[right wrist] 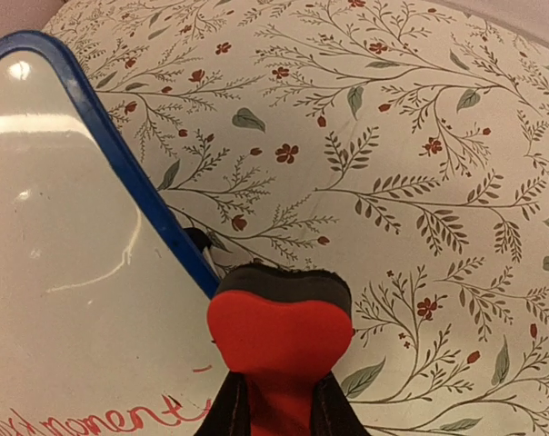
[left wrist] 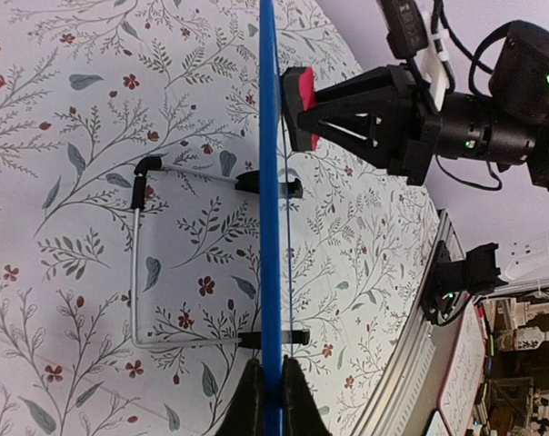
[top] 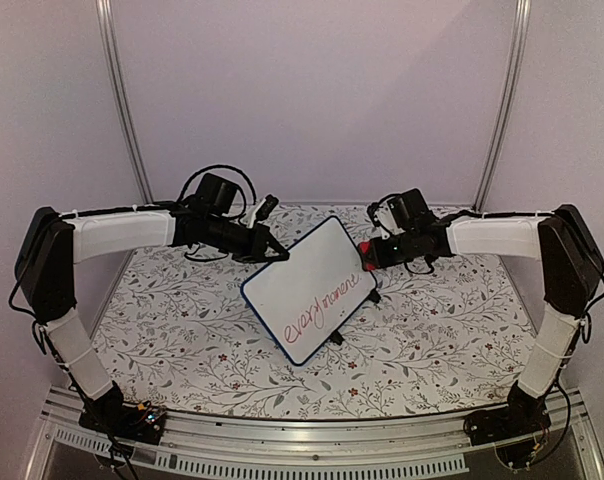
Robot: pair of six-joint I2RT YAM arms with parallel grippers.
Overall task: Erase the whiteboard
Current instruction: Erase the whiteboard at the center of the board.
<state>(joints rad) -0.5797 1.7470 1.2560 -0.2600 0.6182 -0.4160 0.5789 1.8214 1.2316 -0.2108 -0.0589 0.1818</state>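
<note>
Tally on the floral table (top: 182, 330)
One whiteboard (top: 307, 285), one red eraser (right wrist: 279, 331), one wire stand (left wrist: 138, 263), two grippers: left gripper (top: 280, 254), right gripper (top: 367, 255).

The whiteboard (top: 312, 285) has a smooth, glossy white face that catches pale streaks of light. Its thin blue frame looks like smooth plastic with a slight sheen. Behind the whiteboard, a wire stand (left wrist: 134, 263) is bright bare metal with matt black end caps. Under the whiteboard, the table cover (top: 172, 330) looks matt, like printed cloth. At the whiteboard's right edge, the eraser (right wrist: 279, 336) has a dull red, felt-like face and a black backing. On the near side of the whiteboard, the rail (top: 282, 462) is ribbed, pale metal.
</note>
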